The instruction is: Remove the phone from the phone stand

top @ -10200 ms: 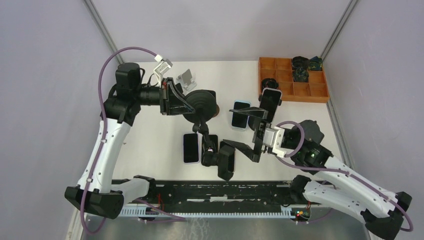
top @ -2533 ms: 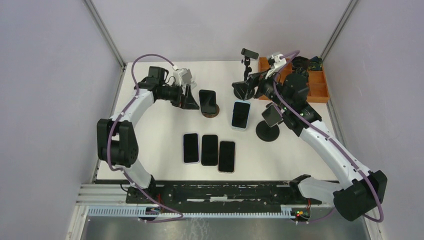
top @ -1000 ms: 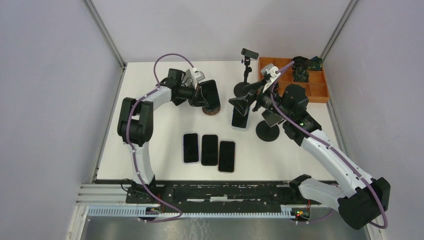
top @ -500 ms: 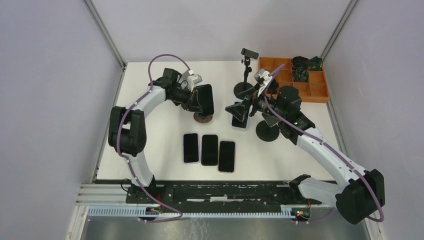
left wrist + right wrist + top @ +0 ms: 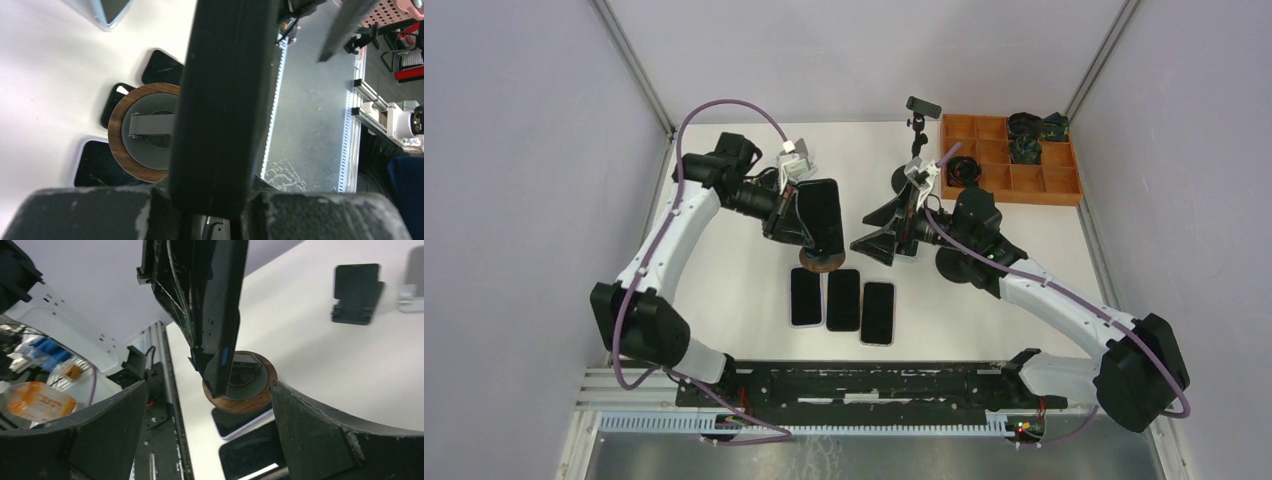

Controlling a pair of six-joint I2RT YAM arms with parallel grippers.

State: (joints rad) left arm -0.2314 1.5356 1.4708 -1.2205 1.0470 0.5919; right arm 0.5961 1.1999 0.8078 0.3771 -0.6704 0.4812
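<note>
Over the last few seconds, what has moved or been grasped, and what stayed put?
The left gripper closed on the phone and pulled it toward the near edge. Its wooden-based stand came along and now overlaps the row of three phones. The open right gripper swung left toward them. The row of three phones and the orange tray stayed put.
</note>
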